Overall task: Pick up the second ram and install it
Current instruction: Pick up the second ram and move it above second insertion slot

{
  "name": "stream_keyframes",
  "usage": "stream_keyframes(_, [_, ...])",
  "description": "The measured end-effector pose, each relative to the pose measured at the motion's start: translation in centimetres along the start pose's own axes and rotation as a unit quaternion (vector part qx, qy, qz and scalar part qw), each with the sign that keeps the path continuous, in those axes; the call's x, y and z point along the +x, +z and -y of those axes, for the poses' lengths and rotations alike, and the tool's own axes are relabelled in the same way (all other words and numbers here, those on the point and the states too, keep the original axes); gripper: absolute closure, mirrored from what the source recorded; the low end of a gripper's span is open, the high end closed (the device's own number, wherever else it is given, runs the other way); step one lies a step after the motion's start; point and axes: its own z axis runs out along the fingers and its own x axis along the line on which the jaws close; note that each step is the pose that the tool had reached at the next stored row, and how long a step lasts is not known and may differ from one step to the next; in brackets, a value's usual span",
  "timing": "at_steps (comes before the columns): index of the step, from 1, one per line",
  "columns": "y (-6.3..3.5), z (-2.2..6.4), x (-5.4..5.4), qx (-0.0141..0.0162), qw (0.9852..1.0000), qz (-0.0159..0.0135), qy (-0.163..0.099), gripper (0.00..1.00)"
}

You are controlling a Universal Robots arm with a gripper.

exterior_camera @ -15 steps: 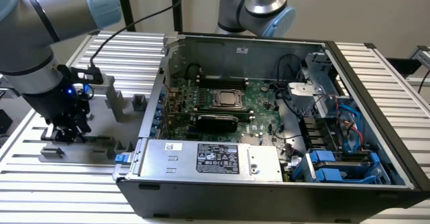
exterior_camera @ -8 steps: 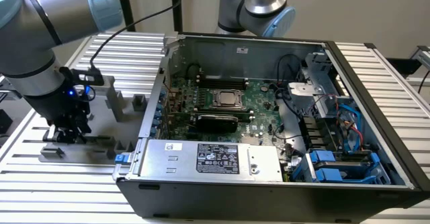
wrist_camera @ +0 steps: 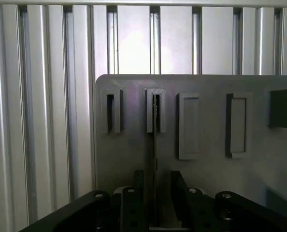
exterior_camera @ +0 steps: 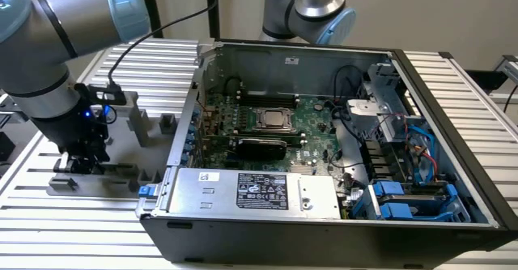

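On fixture plate (wrist_camera: 126,159), second ram (wrist_camera: 154,140) points into hand (wrist_camera: 157,176).

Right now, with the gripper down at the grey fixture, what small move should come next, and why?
Probably close the gripper on the second ram. The wrist view shows the thin stick standing edge-on in its grey fixture slot and passing between the two fingers. They stand apart on either side of it, so nothing looks gripped yet.

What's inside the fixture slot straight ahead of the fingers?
The second ram, edge-on, sits in that slot and runs back between the open fingers. Its far end is covered by the slot's walls.
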Motion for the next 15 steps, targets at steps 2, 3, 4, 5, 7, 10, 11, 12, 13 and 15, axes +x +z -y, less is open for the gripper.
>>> stream_keyframes(2, [0.01,-0.01,0.0,-0.0015,1.0,-0.0001,0.0,0.64])
stream_keyframes(3, [0.02,-0.01,0.0,-0.0016,1.0,-0.0001,0.0,0.64])
stream_keyframes(4, [0.03,-0.01,0.0,-0.0016,1.0,-0.0001,0.0,0.64])
stream_keyframes(5, [0.03,0.0,0.0,-0.0016,1.0,0.0,0.0,0.64])
stream_keyframes(7, [0.04,0.0,0.0,-0.0015,1.0,0.0,-0.001,0.65])
stream_keyframes(10, [0.04,0.0,0.0,-0.0015,1.0,0.0,-0.001,0.73])
stream_keyframes(11, [0.04,0.0,0.0,-0.0015,1.0,0.0,-0.001,0.73])
stream_keyframes(12, [0.04,0.0,0.0,-0.0015,1.0,0.0,-0.001,0.73])
stream_keyframes(13, [0.04,0.0,0.0,-0.0015,1.0,0.0,-0.001,0.73])
stream_keyframes(15, [0.04,0.01,-0.01,-0.0016,1.0,0.0,-0.001,0.73])
